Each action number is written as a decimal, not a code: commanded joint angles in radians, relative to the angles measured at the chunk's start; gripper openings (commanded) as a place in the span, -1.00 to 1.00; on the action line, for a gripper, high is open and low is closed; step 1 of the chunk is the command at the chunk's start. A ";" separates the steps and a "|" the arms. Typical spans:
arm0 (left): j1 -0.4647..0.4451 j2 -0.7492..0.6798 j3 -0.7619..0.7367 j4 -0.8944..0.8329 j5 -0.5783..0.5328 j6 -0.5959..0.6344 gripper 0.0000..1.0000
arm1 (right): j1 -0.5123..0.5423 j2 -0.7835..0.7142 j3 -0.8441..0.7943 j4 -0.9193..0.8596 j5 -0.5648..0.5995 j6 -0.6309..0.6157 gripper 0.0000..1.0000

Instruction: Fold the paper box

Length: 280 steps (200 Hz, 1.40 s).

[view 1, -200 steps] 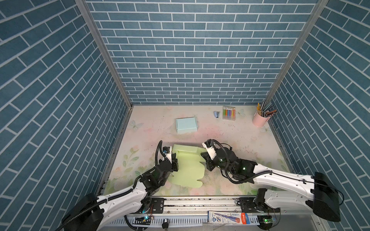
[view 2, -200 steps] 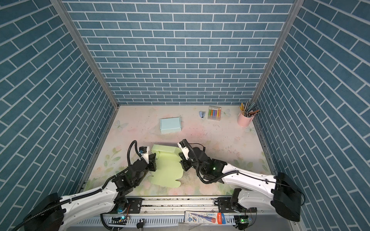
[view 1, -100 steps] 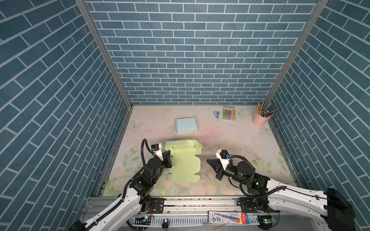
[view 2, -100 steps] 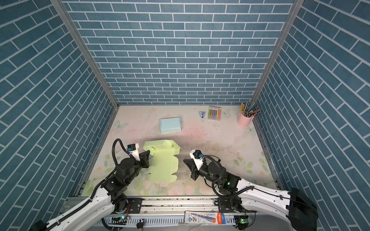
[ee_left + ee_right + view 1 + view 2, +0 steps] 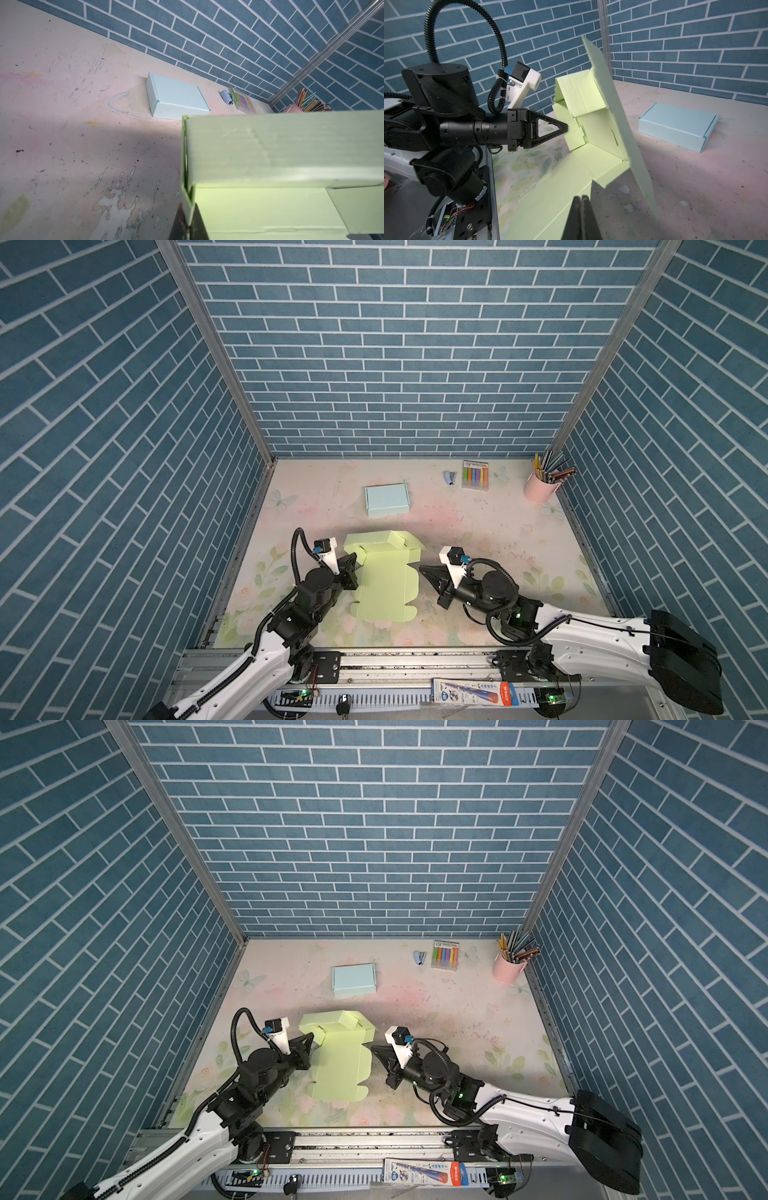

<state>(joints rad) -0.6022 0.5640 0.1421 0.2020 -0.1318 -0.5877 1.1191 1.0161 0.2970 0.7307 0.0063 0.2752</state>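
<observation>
Black left gripper [image 5: 353,562] is pinched onto the left side flap of the green paper box [image 5: 384,585], which sits half-folded on the bench [image 5: 478,531], near middle, far wall standing up. Over on its right, the right gripper [image 5: 421,568] is clenched on nothing, tip just beside the edge.

Pairs white shells on the long links of the left arm [image 5: 245,676] and right arm [image 5: 594,639] with black cylindrical joint housings. Tapers each black hand to triangular fingers with cut-out webs, as on the left hand [image 5: 565,127]. Mounts a white wrist camera bracket [image 5: 527,83] with a blue plug, fed by ribbed black conduit [image 5: 428,35]. Glows green at a small wrist-joint light [image 5: 515,615].
</observation>
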 commanded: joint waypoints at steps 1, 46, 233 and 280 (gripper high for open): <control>0.006 -0.022 0.020 -0.005 0.007 -0.018 -1.00 | 0.003 -0.025 -0.030 0.100 -0.005 0.008 -1.00; 0.007 -0.058 0.033 -0.003 0.047 -0.056 -1.00 | 0.003 -0.066 -0.100 0.208 0.020 0.004 -1.00; 0.009 -0.088 0.030 0.006 0.104 -0.043 -1.00 | 0.004 0.226 0.113 0.228 0.024 -0.028 -1.00; 0.010 -0.098 0.028 -0.014 0.085 -0.031 -1.00 | 0.007 0.208 0.112 0.173 0.028 -0.019 -1.00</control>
<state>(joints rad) -0.5964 0.4816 0.1715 0.1726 -0.0448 -0.6247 1.1194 1.2514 0.3985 0.9524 0.0185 0.2626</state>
